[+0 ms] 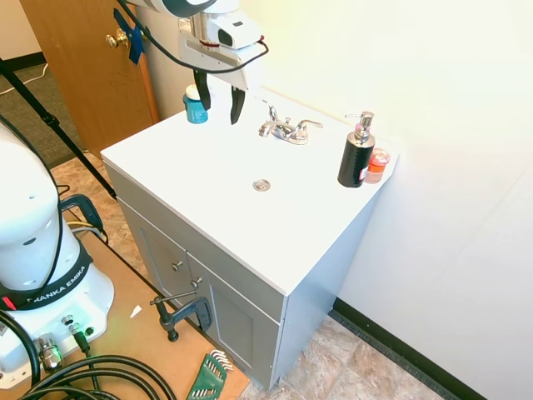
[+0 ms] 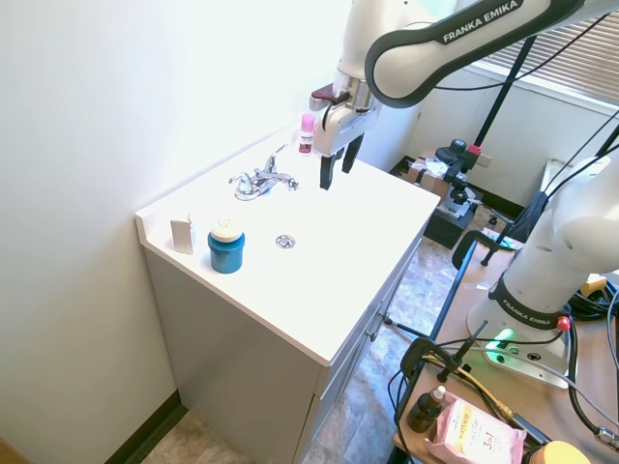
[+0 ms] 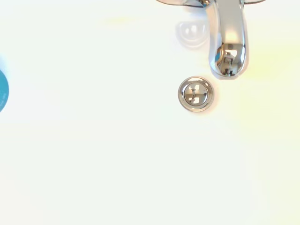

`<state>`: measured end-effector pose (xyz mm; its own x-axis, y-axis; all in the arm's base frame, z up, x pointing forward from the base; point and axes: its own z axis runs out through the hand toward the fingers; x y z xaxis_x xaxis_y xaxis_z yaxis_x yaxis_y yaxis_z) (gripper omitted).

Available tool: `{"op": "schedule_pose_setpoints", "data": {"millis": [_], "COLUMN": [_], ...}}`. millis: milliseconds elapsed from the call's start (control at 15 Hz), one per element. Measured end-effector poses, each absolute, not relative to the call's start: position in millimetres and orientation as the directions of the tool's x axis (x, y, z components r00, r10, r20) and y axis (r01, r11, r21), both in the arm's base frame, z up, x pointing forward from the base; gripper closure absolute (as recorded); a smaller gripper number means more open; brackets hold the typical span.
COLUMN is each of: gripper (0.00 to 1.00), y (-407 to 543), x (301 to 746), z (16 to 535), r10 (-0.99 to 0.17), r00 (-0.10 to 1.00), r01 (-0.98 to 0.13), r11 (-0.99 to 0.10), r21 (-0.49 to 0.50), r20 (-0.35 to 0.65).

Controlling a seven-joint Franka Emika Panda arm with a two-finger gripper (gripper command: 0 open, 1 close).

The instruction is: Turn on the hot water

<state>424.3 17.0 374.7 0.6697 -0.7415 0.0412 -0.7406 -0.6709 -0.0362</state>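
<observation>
Chrome hot-water lever (image 1: pixel 270 114) sits at the faucet's (image 1: pixel 286 129) 9 o'clock side, untouched. Pincer (image 1: pixel 221 102) hangs released above the counter (image 1: pixel 208 179), at the lever's 9 o'clock. Judgement: descend beside the lever, push with one finger, avoid the blue jar (image 1: pixel 196 105).

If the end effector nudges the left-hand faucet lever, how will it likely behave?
The hot water lever is slim polished chrome, so the fingers may well slip off it. It looks rigid and fixed to the faucet, so it should probably pivot rather than bend or shift. The open end effector hangs above the countertop, not touching it.
</observation>
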Motion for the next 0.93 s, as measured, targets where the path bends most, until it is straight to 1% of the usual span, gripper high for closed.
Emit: {"op": "schedule_pose_setpoints", "data": {"millis": [133,200,333,467,667,800,933], "gripper": [0.0,0.0,0.0,0.0,0.0,0.0,0.0], "y": [18,22,36,55,67,77,91], "x": [425,427,437,456,497,521,538], "z": [375,377,377,368,359,359,355], "r10": [-0.744,-0.748,-0.767,-0.773,-0.768,-0.76,-0.743], "r00": [0.666,0.659,0.618,0.579,0.502,0.464,0.447], "r01": [-0.743,-0.748,-0.774,-0.793,-0.821,-0.826,-0.82], "r11": [-0.668,-0.663,-0.632,-0.608,-0.568,-0.557,-0.563], "r21": [-0.037,-0.042,-0.039,-0.04,-0.061,-0.089,-0.104], "r20": [0.048,0.077,0.169,0.261,0.397,0.455,0.498]}}
